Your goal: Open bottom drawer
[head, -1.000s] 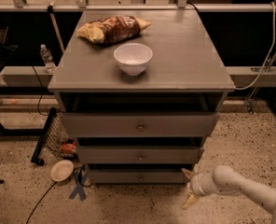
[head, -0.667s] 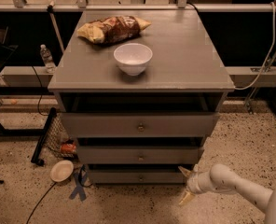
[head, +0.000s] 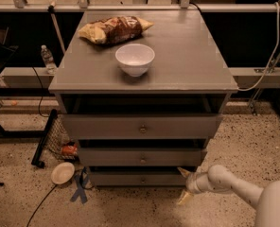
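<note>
The grey cabinet (head: 178, 56) has three drawers. The bottom drawer (head: 130, 178) is the lowest and slimmest front, with a small round knob (head: 142, 179) at its centre, and it sits just above the speckled floor. My gripper (head: 183, 185) is low at the drawer's right end, in front of the cabinet's lower right corner. Its two pale fingers are spread, one pointing up and one down, with nothing between them. My white arm (head: 234, 188) comes in from the bottom right. The middle drawer (head: 142, 158) and the top drawer (head: 140, 126) lie above.
A white bowl (head: 135, 58) and a chip bag (head: 114, 30) sit on the cabinet top. On the floor to the left are a small plate (head: 63, 172), a blue tape cross (head: 81, 186), a black bar (head: 43, 138), a cable and a mesh basket (head: 62, 141). A water bottle (head: 47, 59) stands on the left ledge.
My gripper has moved slightly left, closer to the right end of the bottom drawer. The drawers have not moved.
</note>
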Tool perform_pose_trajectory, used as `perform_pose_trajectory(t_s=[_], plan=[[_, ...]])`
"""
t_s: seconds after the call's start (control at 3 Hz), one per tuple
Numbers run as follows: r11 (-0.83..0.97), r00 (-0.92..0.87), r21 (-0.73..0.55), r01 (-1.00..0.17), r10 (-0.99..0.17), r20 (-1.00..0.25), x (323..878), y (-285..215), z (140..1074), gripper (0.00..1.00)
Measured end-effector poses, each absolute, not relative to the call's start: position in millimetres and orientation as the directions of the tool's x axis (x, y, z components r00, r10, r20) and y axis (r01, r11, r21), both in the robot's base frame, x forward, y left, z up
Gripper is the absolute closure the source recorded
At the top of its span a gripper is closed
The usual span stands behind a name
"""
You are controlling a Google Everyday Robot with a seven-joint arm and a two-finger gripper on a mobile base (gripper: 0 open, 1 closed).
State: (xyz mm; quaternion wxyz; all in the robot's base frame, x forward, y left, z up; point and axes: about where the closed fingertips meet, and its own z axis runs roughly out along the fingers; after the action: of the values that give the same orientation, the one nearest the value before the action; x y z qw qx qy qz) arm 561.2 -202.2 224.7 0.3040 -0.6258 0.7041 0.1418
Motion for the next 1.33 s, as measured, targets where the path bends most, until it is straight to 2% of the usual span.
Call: perform_pose_trajectory(t_s=[0.67,1.33], plan=[[0.169,-0.014,-0.201,-0.965,-0.797,-0.604,585,-195,204,0.00],[0.146,0.038,-0.237,-0.960,-0.775,-0.630,616,-162,169,0.00]])
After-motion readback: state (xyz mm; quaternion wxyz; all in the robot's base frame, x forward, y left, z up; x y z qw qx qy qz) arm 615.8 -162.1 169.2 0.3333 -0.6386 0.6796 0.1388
